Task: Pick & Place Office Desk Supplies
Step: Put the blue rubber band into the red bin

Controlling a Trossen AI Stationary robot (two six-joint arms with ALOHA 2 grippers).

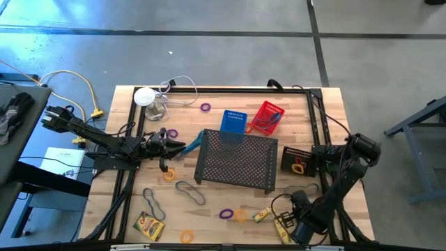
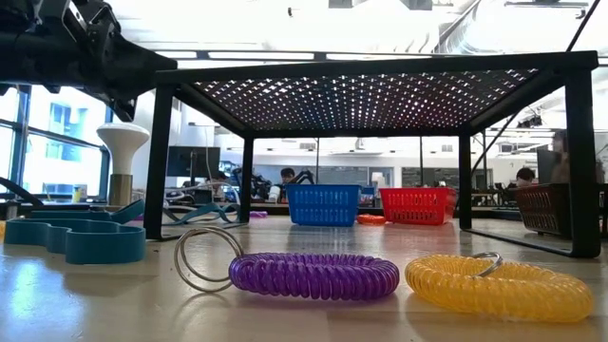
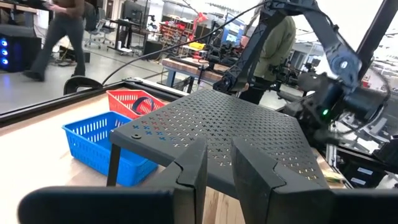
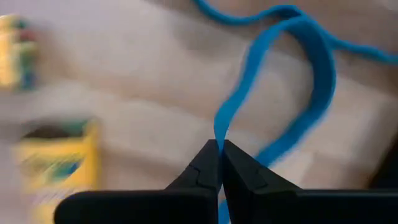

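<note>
The right gripper's (image 4: 219,163) fingers pinch the blue rubber band (image 4: 298,81) at their tips

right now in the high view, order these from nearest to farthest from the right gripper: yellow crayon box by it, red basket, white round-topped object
From the right gripper, at the table's near right corner:
1. Yellow crayon box, just beside it on the left.
2. Red basket, far side, behind the black mesh tray.
3. White round-topped object, far left corner.
</note>
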